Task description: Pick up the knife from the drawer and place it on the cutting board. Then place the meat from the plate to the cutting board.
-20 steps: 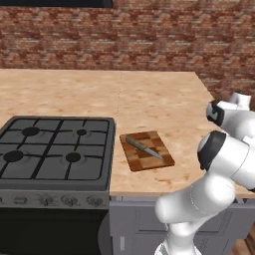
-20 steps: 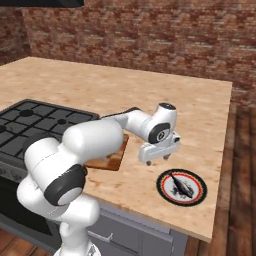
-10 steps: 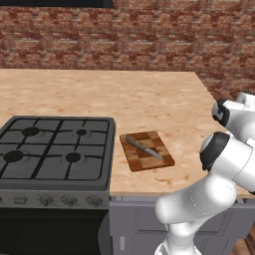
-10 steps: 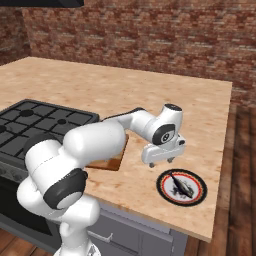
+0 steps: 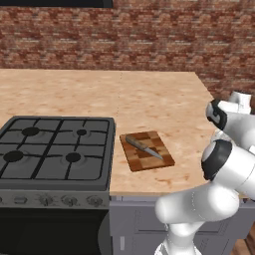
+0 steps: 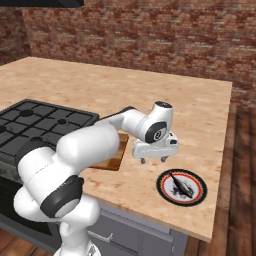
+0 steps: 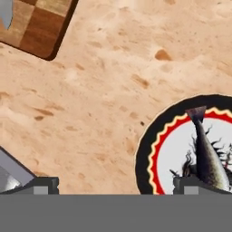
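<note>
So the knife (image 5: 143,148) is lying slantwise on the cutting board (image 5: 147,151), which sits on the counter (image 5: 149,99) just right of the stove (image 5: 55,149). Off to the board's right, near the counter's front edge, there's the plate (image 6: 181,186) with the meat (image 6: 181,186) on it. The gripper (image 6: 152,160) hangs over bare counter between board and plate, closer to the plate. Brick wall (image 5: 124,37) runs behind everything.

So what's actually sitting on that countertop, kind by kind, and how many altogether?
Cutting board: 1
Knife, lying on the board: 1
Plate: 1
Meat, on the plate: 1
Total: 4
</note>
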Tool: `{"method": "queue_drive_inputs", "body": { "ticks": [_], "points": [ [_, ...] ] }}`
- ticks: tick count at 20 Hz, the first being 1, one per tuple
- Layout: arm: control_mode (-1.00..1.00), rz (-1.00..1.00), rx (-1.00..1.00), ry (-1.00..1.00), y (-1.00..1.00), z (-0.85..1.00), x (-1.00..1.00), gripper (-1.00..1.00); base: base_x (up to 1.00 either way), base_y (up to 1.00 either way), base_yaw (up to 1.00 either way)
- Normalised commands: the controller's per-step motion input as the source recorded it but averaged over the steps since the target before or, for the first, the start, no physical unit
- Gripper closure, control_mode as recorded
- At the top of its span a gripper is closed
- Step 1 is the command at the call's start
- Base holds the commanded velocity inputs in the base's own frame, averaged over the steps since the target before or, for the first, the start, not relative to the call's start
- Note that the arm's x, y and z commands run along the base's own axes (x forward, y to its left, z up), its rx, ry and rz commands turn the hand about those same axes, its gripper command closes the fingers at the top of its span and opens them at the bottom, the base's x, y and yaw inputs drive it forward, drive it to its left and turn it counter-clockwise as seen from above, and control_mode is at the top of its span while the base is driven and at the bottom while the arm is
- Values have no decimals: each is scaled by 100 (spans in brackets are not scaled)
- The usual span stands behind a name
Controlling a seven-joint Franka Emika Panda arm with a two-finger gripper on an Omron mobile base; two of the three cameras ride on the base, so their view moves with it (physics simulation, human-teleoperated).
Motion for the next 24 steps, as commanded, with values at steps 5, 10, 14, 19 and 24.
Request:
{"method": "queue_drive_inputs", "body": {
  "ticks": [5, 10, 14, 19, 24],
  "points": [
    [100, 0, 0, 0, 0, 0, 0, -100, -4, -3, -32],
    [100, 0, 0, 0, 0, 0, 0, -100, -12, -7, -45],
    [100, 0, 0, 0, 0, 0, 0, -100, 3, 9, -34],
    [100, 0, 0, 0, 0, 0, 0, -100, 1, 18, -6],
    [100, 0, 0, 0, 0, 0, 0, -100, 0, 0, 0]
  ]
}}
